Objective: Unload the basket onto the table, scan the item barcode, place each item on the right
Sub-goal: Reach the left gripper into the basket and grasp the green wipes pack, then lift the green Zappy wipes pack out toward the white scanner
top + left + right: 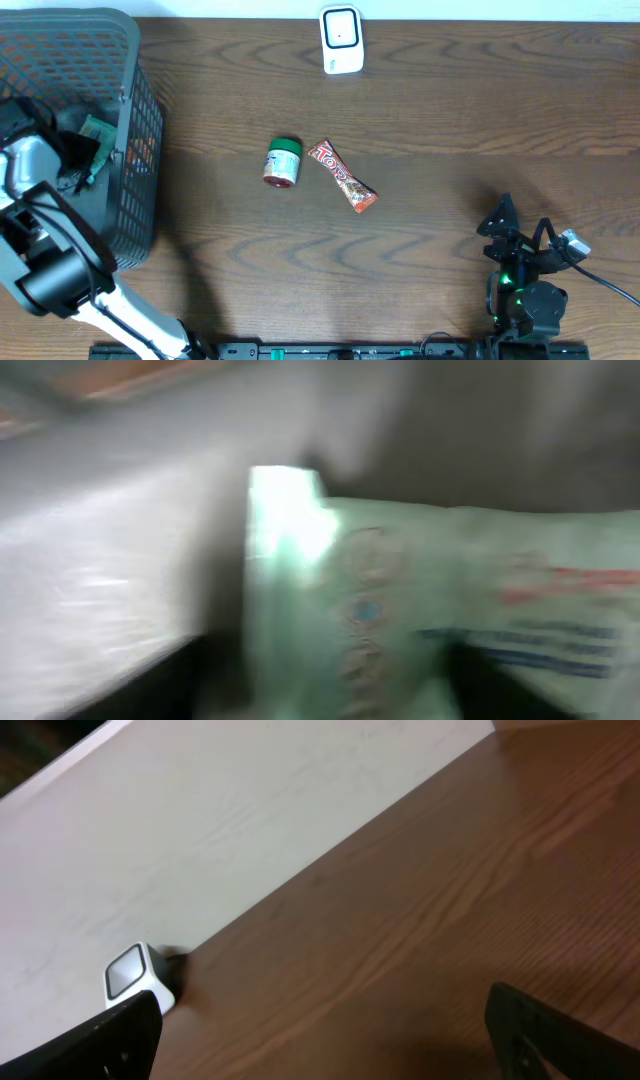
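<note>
Our left arm (40, 170) reaches down into the dark grey plastic mesh basket (140, 130) at the left end of the brown wooden counter (450, 120). Inside the basket is a pale green packet with blue and red print (400, 580). We think this is the thing to scan. The left wrist view is right up against the packet and very blurry, so we cannot tell if the left jaws are spread or pinching it.

The right jaws are spread wide and hold nothing. They are raised at the right side of the counter, well apart from everything.

The packet looks light, thin and soft, so we think it could bend or slip. We would pinch it near one end and leave the flat printed side free. Then the small white scanner box (341, 40) at the far edge can see the barcode, which we cannot find yet.

A little jar with a green lid (283, 163) and a red-orange candy bar (342, 175) lie just beside each other mid-counter.
</note>
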Motion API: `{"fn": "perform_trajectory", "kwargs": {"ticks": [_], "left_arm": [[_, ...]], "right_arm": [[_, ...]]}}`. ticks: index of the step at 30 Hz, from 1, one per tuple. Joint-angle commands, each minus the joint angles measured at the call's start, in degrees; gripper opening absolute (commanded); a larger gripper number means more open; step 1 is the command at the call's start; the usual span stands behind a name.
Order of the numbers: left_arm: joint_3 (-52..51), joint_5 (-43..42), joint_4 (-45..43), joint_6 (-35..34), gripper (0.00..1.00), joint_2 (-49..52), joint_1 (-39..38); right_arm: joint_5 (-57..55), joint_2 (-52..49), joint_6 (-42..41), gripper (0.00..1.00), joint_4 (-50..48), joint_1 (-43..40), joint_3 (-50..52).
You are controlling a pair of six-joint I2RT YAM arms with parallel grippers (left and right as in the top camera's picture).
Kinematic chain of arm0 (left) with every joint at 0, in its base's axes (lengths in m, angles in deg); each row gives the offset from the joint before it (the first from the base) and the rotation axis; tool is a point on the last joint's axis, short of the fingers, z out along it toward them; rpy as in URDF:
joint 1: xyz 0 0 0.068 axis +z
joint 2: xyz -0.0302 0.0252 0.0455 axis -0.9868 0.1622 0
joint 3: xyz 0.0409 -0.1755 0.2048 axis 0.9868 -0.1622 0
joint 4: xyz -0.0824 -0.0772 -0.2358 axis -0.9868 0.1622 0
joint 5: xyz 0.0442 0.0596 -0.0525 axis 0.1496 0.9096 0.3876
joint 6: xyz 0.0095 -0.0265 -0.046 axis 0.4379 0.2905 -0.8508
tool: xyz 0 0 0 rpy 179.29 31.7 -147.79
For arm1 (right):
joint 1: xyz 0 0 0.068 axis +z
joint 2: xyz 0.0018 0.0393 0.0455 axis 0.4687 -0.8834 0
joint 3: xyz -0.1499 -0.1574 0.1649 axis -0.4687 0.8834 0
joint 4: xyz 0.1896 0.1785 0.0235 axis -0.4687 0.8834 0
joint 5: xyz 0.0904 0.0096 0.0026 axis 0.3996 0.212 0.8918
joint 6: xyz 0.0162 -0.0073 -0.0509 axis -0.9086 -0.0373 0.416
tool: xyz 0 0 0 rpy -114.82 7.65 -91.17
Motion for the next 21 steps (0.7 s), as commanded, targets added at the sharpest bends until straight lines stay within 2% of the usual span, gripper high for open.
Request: {"fn": "perform_trajectory", "kwargs": {"ticks": [1, 8, 21], "left_arm": [[-3.4, -1.2, 2.6, 0.1, 0.08, 6.9, -3.0], [-3.0, -1.1, 6.1, 0.1, 0.08, 3.4, -3.5], [-2.9, -1.1, 7.6, 0.1, 0.07, -26.9, -1.2]], "right_arm": [[-0.1, 0.0, -0.3, 0.99, 0.2, 0.5, 0.1], [-0.1, 0.0, -0.3, 0.99, 0.2, 0.5, 0.1], [-0.1, 0.0, -0.3, 0.99, 0.2, 0.5, 0.1]]}}
